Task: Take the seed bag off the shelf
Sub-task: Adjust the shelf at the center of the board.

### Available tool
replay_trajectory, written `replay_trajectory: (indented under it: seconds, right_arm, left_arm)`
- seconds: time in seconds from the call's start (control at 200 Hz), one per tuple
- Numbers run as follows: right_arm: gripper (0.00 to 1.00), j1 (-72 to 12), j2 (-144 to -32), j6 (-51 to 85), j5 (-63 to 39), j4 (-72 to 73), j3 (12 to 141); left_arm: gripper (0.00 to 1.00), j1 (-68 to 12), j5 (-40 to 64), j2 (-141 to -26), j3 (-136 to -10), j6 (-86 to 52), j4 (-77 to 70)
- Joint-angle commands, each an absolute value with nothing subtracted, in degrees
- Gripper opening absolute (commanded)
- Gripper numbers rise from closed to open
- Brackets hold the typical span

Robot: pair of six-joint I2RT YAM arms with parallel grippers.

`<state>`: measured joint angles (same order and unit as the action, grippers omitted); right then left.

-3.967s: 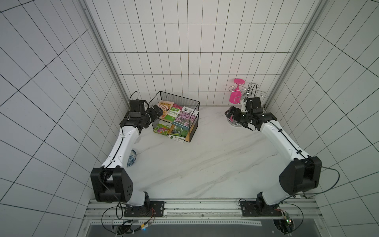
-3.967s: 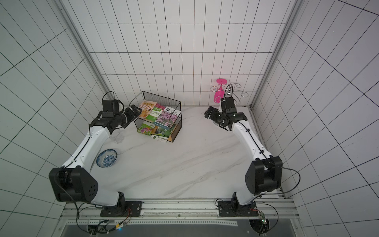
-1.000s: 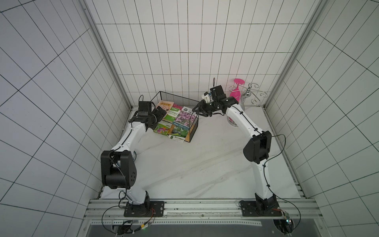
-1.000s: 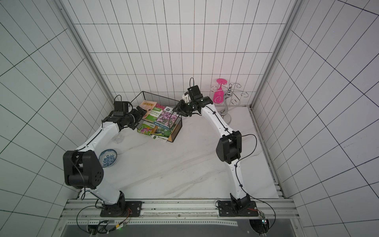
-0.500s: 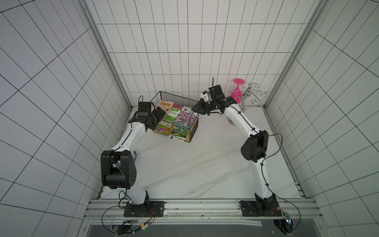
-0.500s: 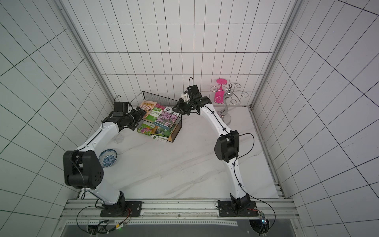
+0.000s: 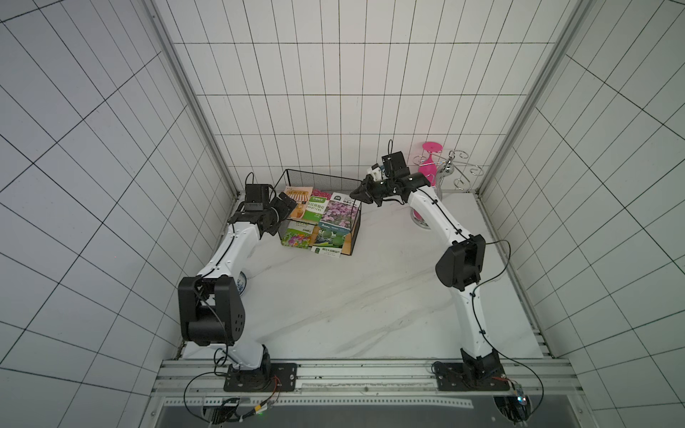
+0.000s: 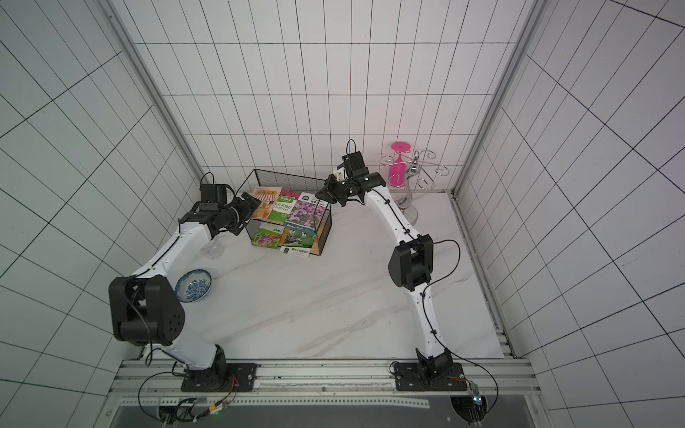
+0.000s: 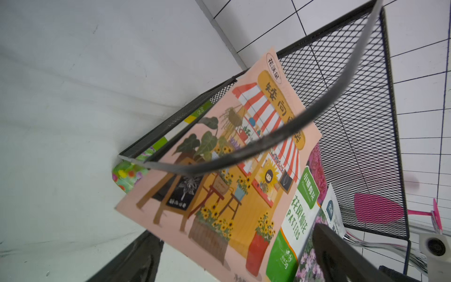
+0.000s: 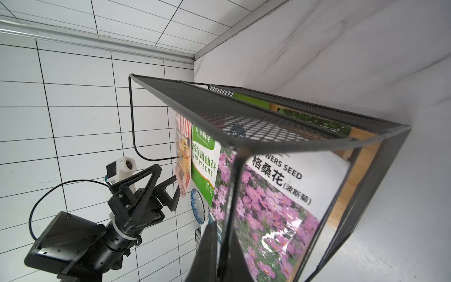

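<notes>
Seed bag (image 7: 297, 202), peach-coloured with a striped awning printed on it, leans at the left end of the upper row of packets in the shelf (image 7: 318, 175), above centre in both top views. The left gripper (image 7: 280, 216) reaches in from the left side of the frame with its fingers spread wide. In the right wrist view, left of centre, they sit on either side of the bag's lower corner. The right gripper (image 7: 356, 193) is pressed together on the thin side wire by the shelf's upper right back corner, at the bottom middle of the right wrist view.

The step in hand looks like closing on the bag. It would likely go best if the left fingers slide further over the bag, so the pads cover more than the bare corner, then close flat on both faces. The bag should then rise clear of the front wire before it comes out. The green packet (image 9: 294, 234) overlaps the seed bag's edge and may drag along with it. The right gripper's hold on the side wire should steady the light rack meanwhile.

Whether the left fingers touch the bag cannot be told. In the left wrist view both are cut off at the bottom edge. The upper board is covered by packets.
</notes>
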<state>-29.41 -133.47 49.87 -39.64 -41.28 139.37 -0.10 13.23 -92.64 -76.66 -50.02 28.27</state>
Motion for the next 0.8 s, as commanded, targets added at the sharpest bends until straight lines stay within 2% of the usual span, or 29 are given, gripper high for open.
replay_trajectory:
  seconds: [0.0,0.165,0.305,0.38,0.635,0.795]
  right_arm:
    - [0.04,-27.54,-135.64,47.06,-39.63,-40.39,142.9]
    - [0.09,-27.9,-136.76,47.37,-41.39,-40.35,142.74]
    - [0.15,-28.21,-136.5,46.97,-41.39,-40.34,142.17]
    - [0.15,-28.21,-136.32,46.74,-41.48,-40.34,141.72]
    - [0.15,-28.21,-135.88,46.11,-41.99,-40.34,140.65]
    - [0.15,-28.19,-135.09,45.62,-42.36,-40.34,139.28]
  left_arm:
    - [0.99,-0.24,12.48,-91.31,-75.56,-50.53,27.8]
    - [0.98,-1.6,11.54,-91.74,-75.41,-52.29,26.82]
    - [0.76,-2.13,11.78,-91.51,-73.9,-55.3,23.76]
    - [0.68,-2.41,11.22,-90.86,-72.84,-56.74,22.39]
    - [0.67,-2.85,7.15,-87.83,-68.59,-59.18,20.81]
    - [0.63,-2.37,6.68,-88.28,-66.8,-60.29,17.94]
